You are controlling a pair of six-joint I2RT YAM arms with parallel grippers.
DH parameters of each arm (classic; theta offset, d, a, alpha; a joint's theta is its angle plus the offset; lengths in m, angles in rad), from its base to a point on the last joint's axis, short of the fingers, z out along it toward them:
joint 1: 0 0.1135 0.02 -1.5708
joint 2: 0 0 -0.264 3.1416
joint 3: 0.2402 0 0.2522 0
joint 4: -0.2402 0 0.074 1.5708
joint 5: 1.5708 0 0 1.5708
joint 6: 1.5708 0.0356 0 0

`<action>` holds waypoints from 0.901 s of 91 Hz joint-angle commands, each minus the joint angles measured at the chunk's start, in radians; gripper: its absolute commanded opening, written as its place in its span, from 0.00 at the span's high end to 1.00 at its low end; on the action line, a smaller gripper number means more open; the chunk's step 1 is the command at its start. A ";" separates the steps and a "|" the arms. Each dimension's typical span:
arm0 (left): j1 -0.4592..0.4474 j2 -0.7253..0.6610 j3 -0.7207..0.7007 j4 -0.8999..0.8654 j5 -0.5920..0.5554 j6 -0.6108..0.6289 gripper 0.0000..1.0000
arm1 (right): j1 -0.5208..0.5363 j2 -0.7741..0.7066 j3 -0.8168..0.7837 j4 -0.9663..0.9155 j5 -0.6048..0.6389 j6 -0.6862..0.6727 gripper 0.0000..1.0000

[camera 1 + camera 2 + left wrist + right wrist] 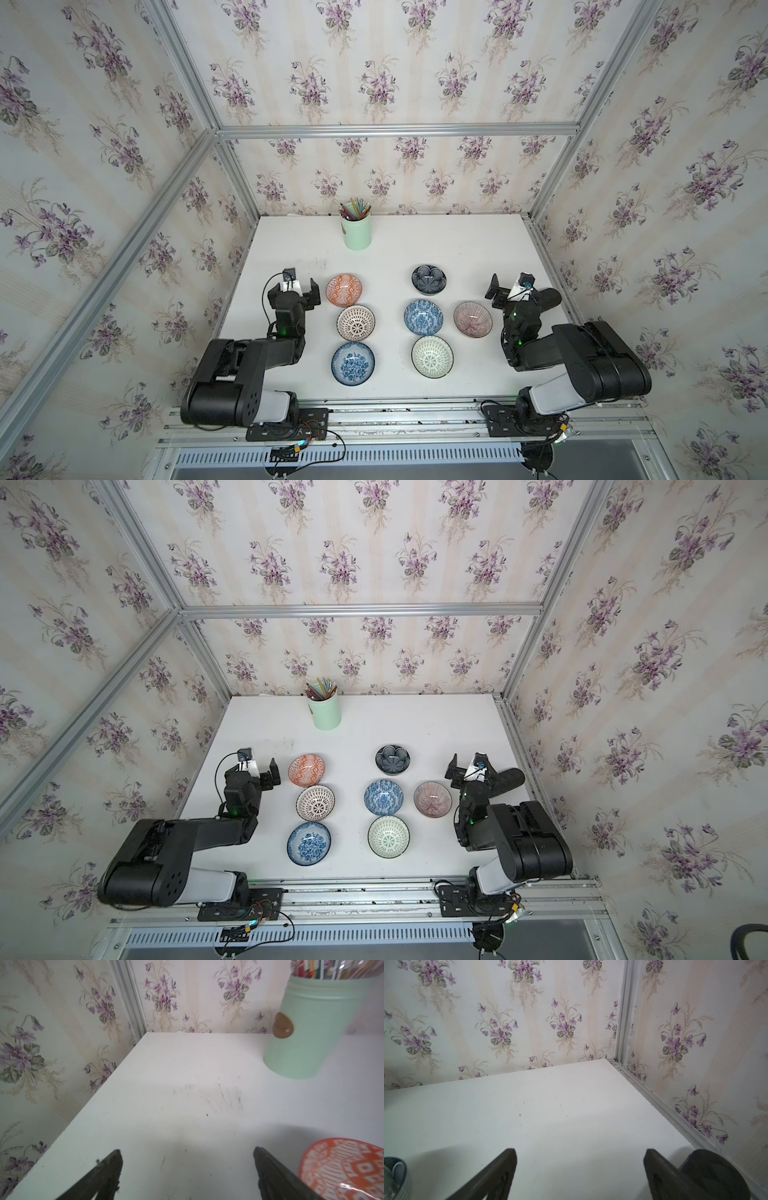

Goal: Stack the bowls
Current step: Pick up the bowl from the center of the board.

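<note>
Left hand (187,1152) gapes empty just beside the orange bowl (343,290). All seven bowls (423,317) sit apart, unstacked, on the surface (457,249). Right hand (580,1151) gapes empty near the pink-mauve bowl (472,318). A glazed rim may slip from a pinch, and close neighbours risk knocks.

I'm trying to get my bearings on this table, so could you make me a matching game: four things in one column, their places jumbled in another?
1 orange bowl
2 navy bowl
3 pink striped bowl
4 green cup

A holds pencils, by the back wall
B right behind a blue flowered bowl
C beside the open left gripper
D bowl nearest the right arm

Pairs: 1-C, 2-B, 3-D, 4-A.
</note>
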 commanded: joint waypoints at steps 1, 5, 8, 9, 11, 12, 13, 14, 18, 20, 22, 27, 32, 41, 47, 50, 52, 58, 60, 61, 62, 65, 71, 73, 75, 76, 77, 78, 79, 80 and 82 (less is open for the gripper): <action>-0.016 -0.255 0.030 -0.169 -0.105 -0.020 0.01 | 0.067 -0.053 -0.045 0.181 0.202 -0.062 0.00; -0.016 -0.378 0.089 -0.334 -0.119 -0.097 0.00 | 0.121 -0.142 -0.036 0.130 0.359 -0.091 0.00; -0.013 -0.450 0.146 -0.513 -0.137 -0.188 0.01 | 0.145 -0.208 -0.028 0.096 0.393 -0.110 0.00; -0.012 -0.475 0.165 -0.587 -0.145 -0.223 0.01 | 0.150 -0.243 -0.028 0.088 0.394 -0.110 0.00; -0.012 -0.512 0.206 -0.694 -0.162 -0.306 0.01 | 0.160 -0.302 -0.029 0.075 0.386 -0.094 0.00; -0.012 -0.526 0.223 -0.757 -0.168 -0.357 0.01 | 0.162 -0.335 -0.029 0.066 0.380 -0.080 0.00; -0.011 -0.537 0.237 -0.797 -0.174 -0.400 0.01 | 0.163 -0.365 -0.030 0.053 0.375 -0.067 0.00; -0.010 -0.550 0.247 -0.841 -0.182 -0.429 0.01 | 0.165 -0.396 -0.031 0.037 0.365 -0.042 0.00; -0.006 -0.587 0.269 -0.933 -0.165 -0.536 0.01 | 0.166 -0.533 -0.031 -0.069 0.332 0.108 0.00; -0.004 -0.604 0.272 -0.962 -0.132 -0.558 0.01 | 0.165 -0.591 -0.027 -0.154 0.309 0.174 0.00; 0.001 -0.616 0.274 -0.985 -0.094 -0.572 0.01 | 0.164 -0.673 -0.016 -0.230 0.273 0.233 0.00; 0.010 -0.642 0.284 -1.050 0.058 -0.596 0.01 | 0.160 -0.847 0.047 -0.555 0.143 0.297 0.00; 0.009 -0.658 0.303 -1.162 0.140 -0.629 0.09 | 0.158 -0.943 0.115 -0.770 0.040 0.294 0.00; 0.010 -0.670 0.361 -1.391 0.245 -0.692 0.18 | 0.158 -1.034 0.189 -0.981 -0.091 0.350 0.00; 0.011 -0.664 0.400 -1.521 0.314 -0.712 0.24 | 0.158 -1.048 0.246 -1.131 -0.152 0.395 0.03; 0.010 -0.658 0.418 -1.585 0.348 -0.727 0.26 | 0.158 -1.041 0.284 -1.221 -0.170 0.419 0.05; 0.010 -0.655 0.430 -1.619 0.370 -0.730 0.27 | 0.158 -1.033 0.309 -1.277 -0.183 0.433 0.06; 0.011 -0.637 0.463 -1.704 0.449 -0.717 0.32 | 0.159 -1.000 0.376 -1.430 -0.225 0.460 0.09; 0.011 -0.634 0.474 -1.734 0.469 -0.708 0.33 | 0.159 -0.989 0.394 -1.461 -0.239 0.466 0.10; 0.010 -0.631 0.480 -1.744 0.477 -0.705 0.33 | 0.159 -0.984 0.402 -1.487 -0.246 0.468 0.11; 0.010 -0.629 0.485 -1.759 0.485 -0.702 0.33 | 0.159 -0.979 0.408 -1.504 -0.253 0.469 0.11; 0.010 -0.626 0.498 -1.792 0.505 -0.685 0.34 | 0.159 -0.964 0.426 -1.560 -0.268 0.477 0.12; 0.011 -0.629 0.513 -1.834 0.548 -0.673 0.33 | 0.158 -0.939 0.459 -1.641 -0.305 0.487 0.14; 0.010 -0.634 0.513 -1.839 0.570 -0.669 0.31 | 0.158 -0.929 0.470 -1.671 -0.319 0.486 0.14; 0.010 -0.640 0.511 -1.838 0.593 -0.666 0.28 | 0.159 -0.918 0.478 -1.696 -0.334 0.484 0.15; 0.010 -0.642 0.510 -1.838 0.599 -0.664 0.27 | 0.159 -0.914 0.483 -1.707 -0.342 0.484 0.15; 0.010 -0.645 0.508 -1.838 0.603 -0.666 0.24 | 0.159 -0.914 0.483 -1.707 -0.342 0.484 0.15; 0.010 -0.647 0.507 -1.839 0.604 -0.667 0.21 | 0.159 -0.901 0.489 -1.730 -0.356 0.482 0.16; 0.010 -0.650 0.505 -1.840 0.623 -0.670 0.18 | 0.159 -0.895 0.493 -1.738 -0.361 0.482 0.16; 0.010 -0.652 0.503 -1.840 0.635 -0.673 0.17 | 0.159 -0.895 0.493 -1.738 -0.361 0.482 0.16; 0.010 -0.658 0.499 -1.839 0.650 -0.678 0.15 | 0.159 -0.878 0.505 -1.769 -0.371 0.482 0.16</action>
